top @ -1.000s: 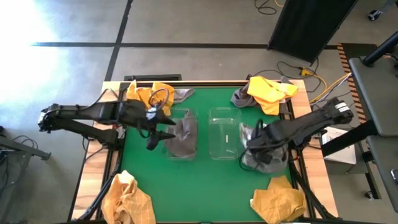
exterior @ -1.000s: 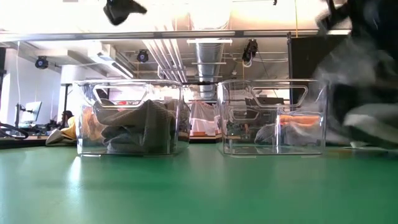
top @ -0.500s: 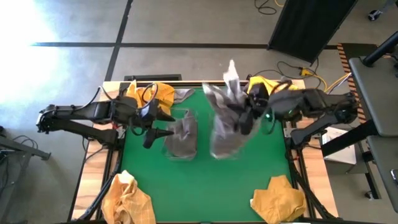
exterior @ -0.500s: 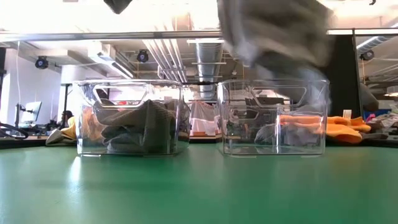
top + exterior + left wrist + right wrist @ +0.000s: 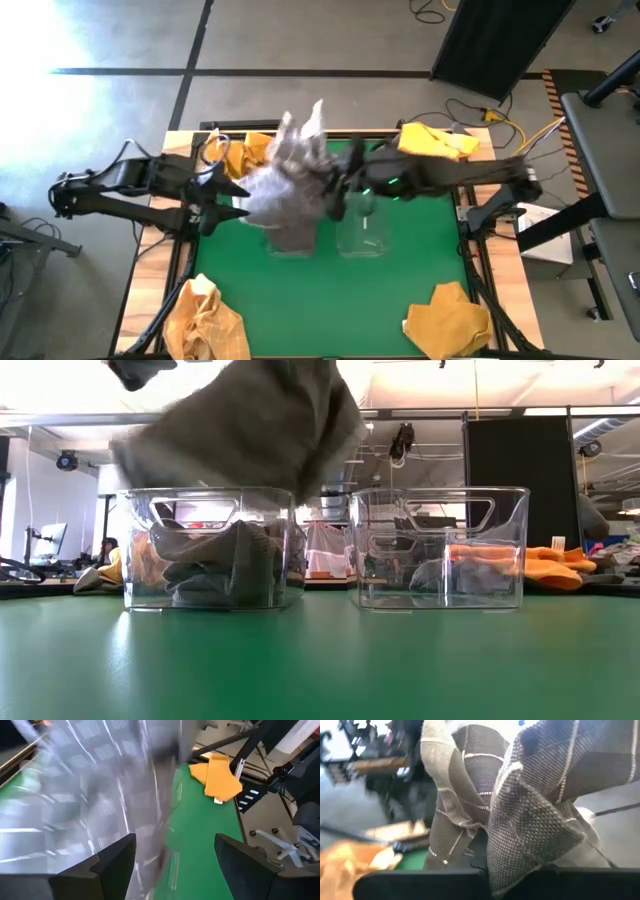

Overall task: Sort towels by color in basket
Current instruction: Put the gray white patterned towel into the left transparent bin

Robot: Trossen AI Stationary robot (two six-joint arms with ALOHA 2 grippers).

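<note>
A grey checked towel (image 5: pixel 285 180) hangs in the air over the left clear basket (image 5: pixel 290 238), with my right gripper (image 5: pixel 338 186) shut on it. In the low view the towel (image 5: pixel 250 430) spreads above that basket (image 5: pixel 210 550), which holds another grey towel (image 5: pixel 215 565). The right clear basket (image 5: pixel 360 228) stands beside it. My left gripper (image 5: pixel 228 208) waits open just left of the left basket, touching nothing. Yellow towels lie at the near left corner (image 5: pixel 205 320), the near right corner (image 5: pixel 450 320), the far right (image 5: pixel 435 140) and the far left (image 5: pixel 235 155). My right gripper holds the grey towel by a bunched part (image 5: pixel 520 860); the cloth itself covers the fingers in the right wrist view, so the exact spot stays hidden. The arm reaches in roughly level from the table's right side. The towel is lifted clear and billows slack above the left basket.
Bare green table (image 5: pixel 320 300) lies in front of both baskets. My right arm (image 5: pixel 450 178) stretches across the far right part of the table, above the right basket. Cables and a dark cabinet (image 5: pixel 500 40) are on the floor beyond the far edge.
My right gripper has lifted the grey towel off the table's right side and swung it quickly toward the left edge, past the right basket to above the left one; the towel flaps as it goes. My left gripper has drawn back a little toward the left edge.
</note>
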